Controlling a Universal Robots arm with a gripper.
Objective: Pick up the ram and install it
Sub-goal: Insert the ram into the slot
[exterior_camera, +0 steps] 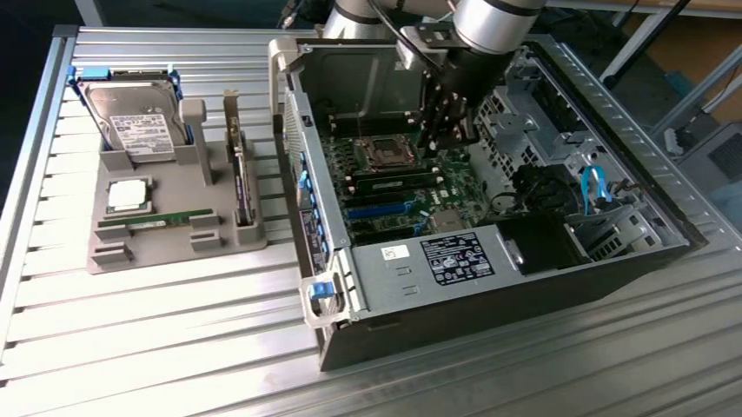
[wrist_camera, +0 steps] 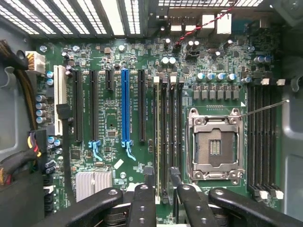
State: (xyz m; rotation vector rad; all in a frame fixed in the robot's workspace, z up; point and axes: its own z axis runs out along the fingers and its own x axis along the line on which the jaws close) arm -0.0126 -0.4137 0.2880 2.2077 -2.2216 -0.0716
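A ram stick [exterior_camera: 155,220], long, thin and green, stands on its long edge in the grey holder [exterior_camera: 174,248] at the exterior view's left. My gripper [exterior_camera: 447,130] is far from it, down inside the open computer case [exterior_camera: 499,287] over the motherboard [wrist_camera: 113,118]. Its fingers [wrist_camera: 148,178] stand open on either side of the memory slots [wrist_camera: 166,132] beside the empty CPU socket [wrist_camera: 215,146]. A thin pale board edge [wrist_camera: 158,137] seems to stand in the slot between the fingertips, and I cannot tell if they touch it. My gripper [wrist_camera: 162,178] holds nothing.
The holder also carries a hard drive [exterior_camera: 137,122], a silver CPU chip [exterior_camera: 128,195] and an upright dark expansion card [exterior_camera: 241,178]. A second bank of memory slots [wrist_camera: 262,137] lies past the socket. Cable bundles [wrist_camera: 19,156] and the case walls hem in the board.
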